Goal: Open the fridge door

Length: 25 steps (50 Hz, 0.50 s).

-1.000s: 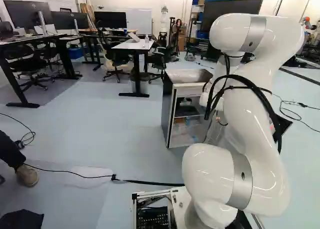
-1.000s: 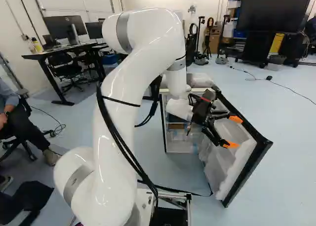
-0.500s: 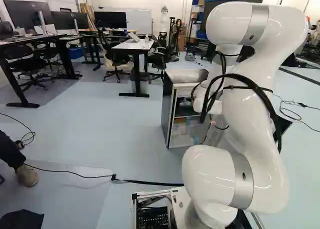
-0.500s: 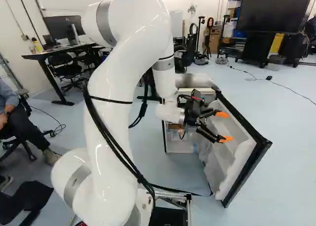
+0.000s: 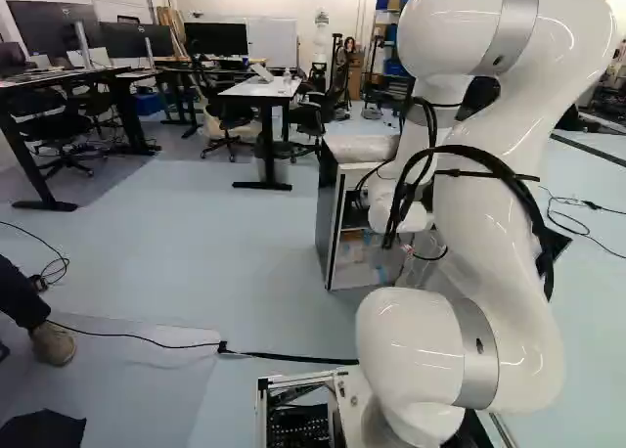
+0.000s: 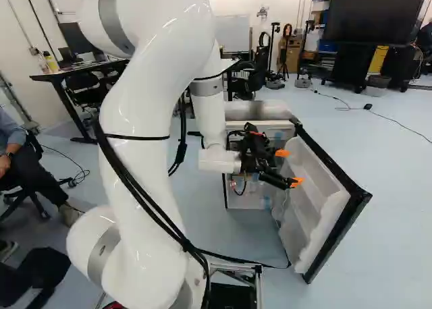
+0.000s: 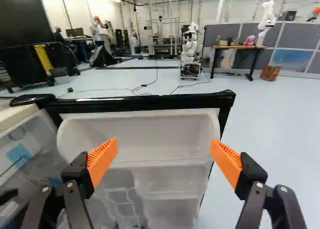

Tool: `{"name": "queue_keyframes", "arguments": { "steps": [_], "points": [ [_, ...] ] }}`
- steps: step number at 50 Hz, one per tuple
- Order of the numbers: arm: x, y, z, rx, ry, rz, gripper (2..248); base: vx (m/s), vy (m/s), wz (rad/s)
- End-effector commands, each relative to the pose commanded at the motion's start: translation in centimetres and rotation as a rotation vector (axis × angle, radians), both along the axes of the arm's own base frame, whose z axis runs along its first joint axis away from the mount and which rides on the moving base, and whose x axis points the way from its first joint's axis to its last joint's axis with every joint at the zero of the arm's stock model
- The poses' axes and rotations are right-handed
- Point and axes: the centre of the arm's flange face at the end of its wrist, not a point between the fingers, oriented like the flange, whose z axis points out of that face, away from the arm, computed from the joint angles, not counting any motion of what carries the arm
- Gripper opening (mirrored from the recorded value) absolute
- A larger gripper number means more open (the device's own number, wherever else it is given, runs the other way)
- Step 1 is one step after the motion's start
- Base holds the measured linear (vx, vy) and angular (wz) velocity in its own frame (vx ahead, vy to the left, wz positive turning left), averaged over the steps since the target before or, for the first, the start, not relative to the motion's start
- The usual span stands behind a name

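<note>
- Fridge door [image 6: 335,198] stands wide open at the right of the right base view, swung out from the fridge [image 5: 332,223], its pale inner side toward the gripper [image 6: 289,167].
- Bins [image 7: 140,136] line that inner side; the black top edge runs behind them in the wrist view.
- Gripper has its fingers well apart, orange pads [image 7: 102,159] facing each other, with the bins ahead of it. Whether either finger touches the door, I cannot tell.
- Fridge is near the middle of the right base view, its front open and its inside partly hidden by the arm [image 6: 145,140].
- Arm reaches forward to the fridge, black cables [image 6: 131,181] strapped along it.
- Farther off, a white desk [image 5: 262,89] is behind the fridge and to its left in the left base view.
- Big screen [image 6: 371,13] stands at the far right of the right base view.
- Another robot [image 7: 190,49] is well beyond the door in the wrist view.
</note>
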Motion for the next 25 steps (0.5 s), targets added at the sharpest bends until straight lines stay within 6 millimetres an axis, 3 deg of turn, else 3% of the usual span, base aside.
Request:
{"name": "queue_keyframes", "arguments": {
  "steps": [25],
  "points": [
    [-2.4, 4.8, 0.2, 0.043, 0.06, 0.27, 247, 0.0, 0.0, 0.0]
  ]
}}
